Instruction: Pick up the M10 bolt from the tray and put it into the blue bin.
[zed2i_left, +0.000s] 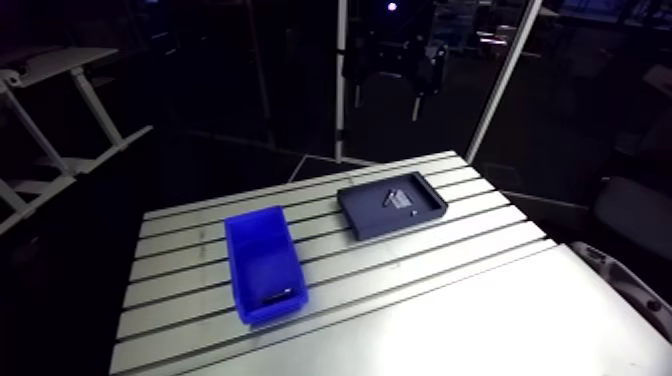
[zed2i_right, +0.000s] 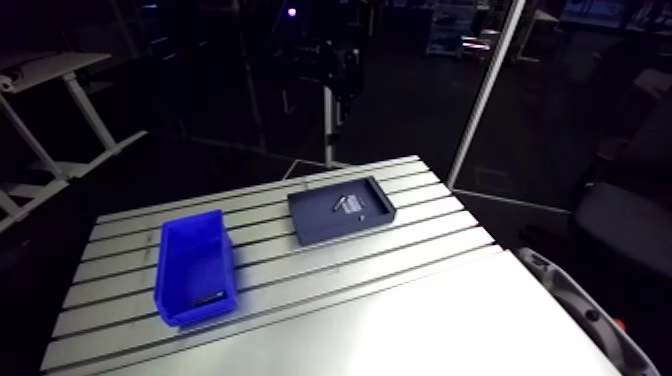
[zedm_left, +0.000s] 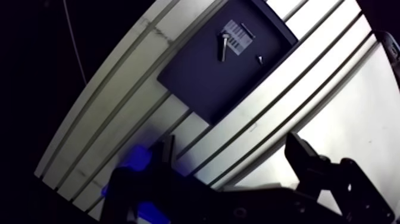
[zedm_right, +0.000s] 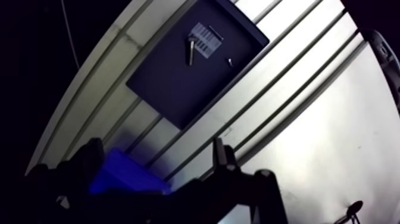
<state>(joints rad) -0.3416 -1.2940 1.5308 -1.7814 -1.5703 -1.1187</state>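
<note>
Slotted aluminium made up the counter (zed2i_left: 450, 300), lit pale against a dim room. From the arm view, a blue bin (zed2i_left: 262, 262) stood open-topped toward the near left of the counter, its long sides running across the slots. A dark, shallow tray (zed2i_left: 365, 218) lay farther back and to the right, well apart from the bin, turned at a slight angle to the slots. A few small pale things sat in the far half of the tray, too small from this view to tell apart.

From the wrist view, the gripper (zedm_left: 232, 158) hung above the counter with its two dark fingers (zedm_left: 303, 156) spread wide and nothing between them. The tray lay ahead of it, well apart. The M10 bolt (zedm_left: 224, 47) rested flat on the tray floor, its upper end touching the edge of a white barcode label (zedm_left: 239, 36). A much smaller pale piece (zedm_left: 259, 58) lay just beside them, apart from the bolt. The blue bin showed only as a blurred blue patch beside one finger, partly hidden by it.
</note>
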